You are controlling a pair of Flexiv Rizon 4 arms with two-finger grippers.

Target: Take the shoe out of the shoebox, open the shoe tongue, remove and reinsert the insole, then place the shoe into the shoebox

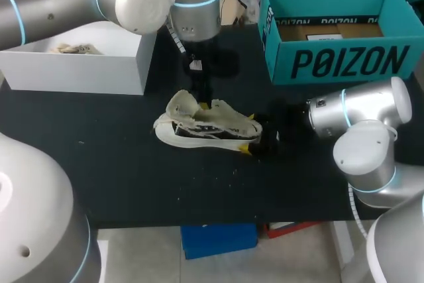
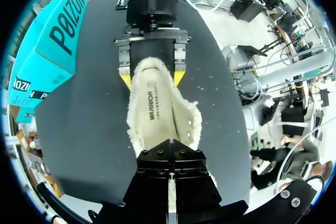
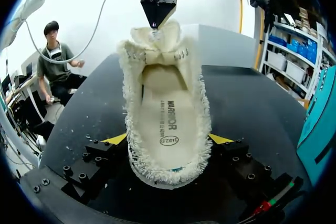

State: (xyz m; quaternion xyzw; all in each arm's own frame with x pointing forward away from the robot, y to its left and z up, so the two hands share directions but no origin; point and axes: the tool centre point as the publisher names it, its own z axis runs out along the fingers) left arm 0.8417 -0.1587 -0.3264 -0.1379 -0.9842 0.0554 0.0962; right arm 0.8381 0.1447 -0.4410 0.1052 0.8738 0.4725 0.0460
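A cream shoe (image 1: 205, 127) with frayed edges lies on the black table (image 1: 132, 177), toe toward my left arm. Its insole (image 3: 165, 119) lies inside the opening. My left gripper (image 1: 197, 97) comes down from above and is shut on the tip of the shoe tongue (image 3: 157, 38), holding it up and back. In the right wrist view that gripper (image 3: 159, 22) pinches the tongue ahead of the heel. My right gripper (image 3: 168, 139) straddles the heel, its yellow fingertips (image 3: 116, 139) pressed against both sides. The teal shoebox (image 1: 331, 64) stands open at the back right.
A white open box (image 1: 79, 71) sits at the back left of the table with some pale material in it. Bare black table surface lies in front of the shoe and toward the front left.
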